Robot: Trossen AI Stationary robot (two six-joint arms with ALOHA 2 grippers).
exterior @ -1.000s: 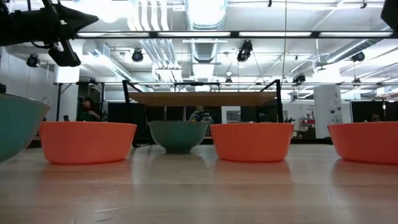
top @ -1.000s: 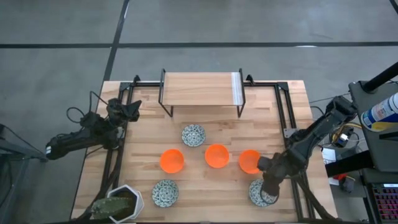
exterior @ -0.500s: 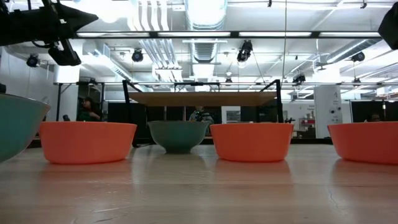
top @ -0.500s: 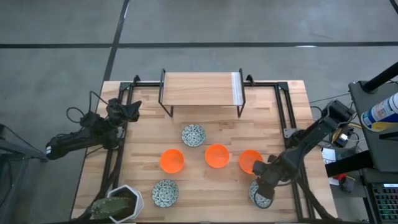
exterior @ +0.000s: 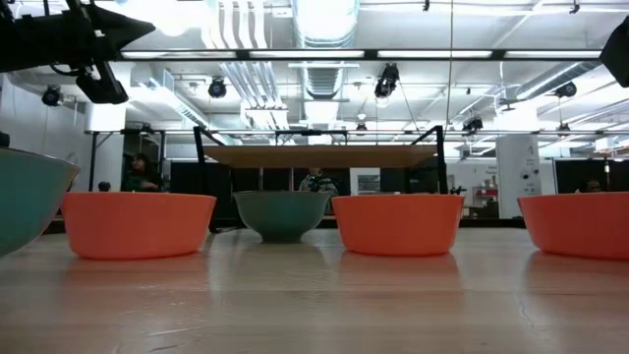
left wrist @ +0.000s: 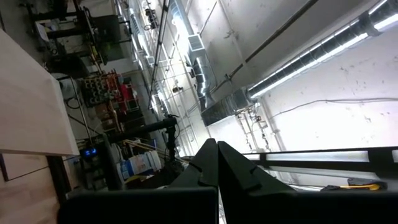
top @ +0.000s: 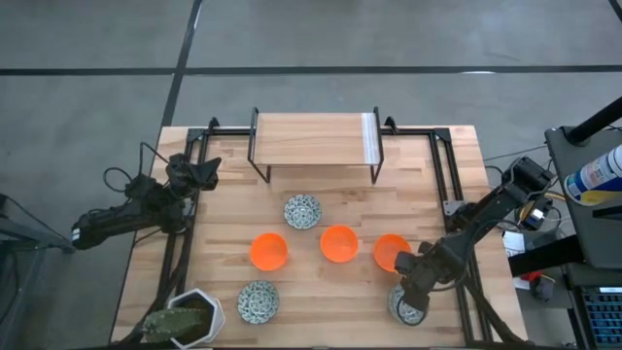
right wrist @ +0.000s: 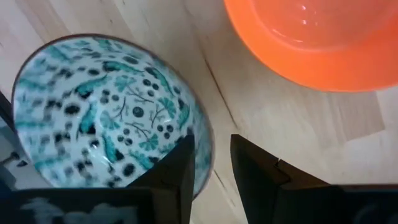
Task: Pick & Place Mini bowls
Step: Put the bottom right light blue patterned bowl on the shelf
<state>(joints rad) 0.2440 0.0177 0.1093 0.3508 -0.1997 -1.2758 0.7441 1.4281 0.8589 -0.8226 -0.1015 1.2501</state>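
Six mini bowls stand on their bases on the wooden table. Three are orange (top: 269,251) (top: 338,243) (top: 390,251) and three are patterned (top: 302,211) (top: 259,301) (top: 408,307). My right gripper (top: 414,290) points down over the near-right patterned bowl (right wrist: 106,118). It is open, with one finger (right wrist: 180,171) inside the bowl's rim and the other (right wrist: 255,171) outside it. My left gripper (left wrist: 217,168) is shut on nothing and waits at the table's left edge (top: 202,172), pointing up. My right gripper comes from above and straddles the patterned bowl's rim (right wrist: 208,152) on the side nearest the orange bowl. Wood shows between the outer finger and the rim. I cannot tell whether the inner finger touches the bowl's wall. The bowl stands on the table.
A wooden shelf on black legs (top: 314,139) stands at the table's far middle. A white hexagonal plant pot (top: 190,319) sits at the near left corner. An orange bowl (right wrist: 317,37) lies close beside the right gripper. Black rails run along both table sides.
My right gripper has come down over the near-right patterned bowl, shifting a little toward the table's left. The bowls have stayed where they were.
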